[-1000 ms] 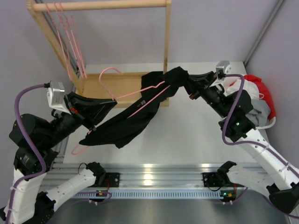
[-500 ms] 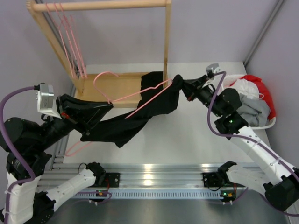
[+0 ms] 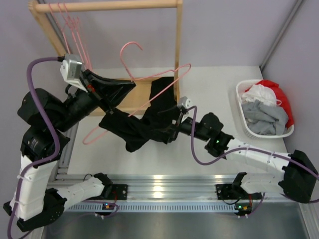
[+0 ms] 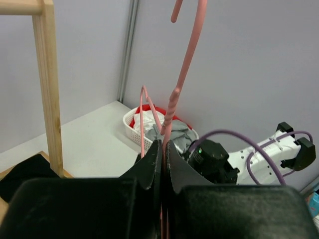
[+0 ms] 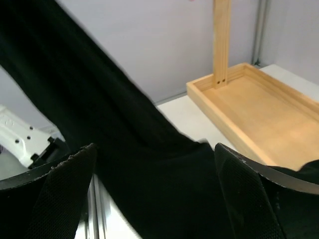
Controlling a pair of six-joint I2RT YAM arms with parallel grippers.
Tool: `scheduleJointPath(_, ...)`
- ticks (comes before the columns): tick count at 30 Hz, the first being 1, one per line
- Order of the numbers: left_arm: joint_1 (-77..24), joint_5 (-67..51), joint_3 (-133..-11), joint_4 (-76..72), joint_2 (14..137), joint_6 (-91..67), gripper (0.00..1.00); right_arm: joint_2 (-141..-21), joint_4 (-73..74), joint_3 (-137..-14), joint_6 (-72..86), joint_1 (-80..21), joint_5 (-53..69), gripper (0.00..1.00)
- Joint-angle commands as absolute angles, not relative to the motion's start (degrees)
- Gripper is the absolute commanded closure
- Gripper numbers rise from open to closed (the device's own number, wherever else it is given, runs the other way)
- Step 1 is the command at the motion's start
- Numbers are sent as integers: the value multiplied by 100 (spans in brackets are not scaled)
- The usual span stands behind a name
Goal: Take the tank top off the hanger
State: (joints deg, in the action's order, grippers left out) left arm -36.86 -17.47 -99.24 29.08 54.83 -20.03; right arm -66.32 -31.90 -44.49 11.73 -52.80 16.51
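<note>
Tank top (image 3: 135,127) draped on pink hanger (image 4: 171,107), left jaws pinching it in wrist view, right jaws spread

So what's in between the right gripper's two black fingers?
The black fabric tank top lies between them, shown in the right wrist view.

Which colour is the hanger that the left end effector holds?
Pink; the hanger shows best in the top external view.
</note>
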Motion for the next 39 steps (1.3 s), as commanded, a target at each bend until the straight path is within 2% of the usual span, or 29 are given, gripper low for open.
scheduleJointPath(1,-3683,-1547,-10484,2637,5765,-1863,100,-6933,-4753,-4158,1239,-5528,1889,0)
scheduleJointPath(12,-3683,-887,-11390,2637,6433,-1889,100,-7725,-7284,-2866,1099,-5678,1802,1)
scheduleJointPath(19,-3683,-967,-11724,2637,6565,-2048,100,-8928,-8744,-3084,764,-5730,1318,1)
scheduleJointPath(25,-3683,-1011,-11742,2619,6583,-2179,100,-9712,-8597,-4033,477,-6028,1284,1)
scheduleJointPath(30,-3683,-1072,-11629,2558,6574,-2311,100,-9765,-7595,-4710,-290,-6626,704,1)
scheduleJointPath(31,-3683,-1081,-11576,2514,6539,-2320,100,-9756,-7533,-4763,-151,-6636,721,7)
scheduleJointPath(32,-3683,-1064,-11514,2470,6530,-2338,100,-9738,-7428,-4868,-54,-6644,729,41)
scheduleJointPath(34,-3683,-1037,-11295,2251,6452,-2338,100,-9616,-6832,-4992,375,-6653,546,71)
scheduleJointPath(35,-3683,-1028,-11224,2172,6416,-2347,100,-9554,-6533,-5149,395,-6671,519,97)
scheduleJointPath(36,-3683,-985,-11067,1988,6381,-2355,100,-9449,-6000,-5203,361,-6688,640,100)
scheduleJointPath(39,-3683,-915,-10759,1610,6302,-2373,100,-9203,-5626,-5195,53,-6881,703,100)
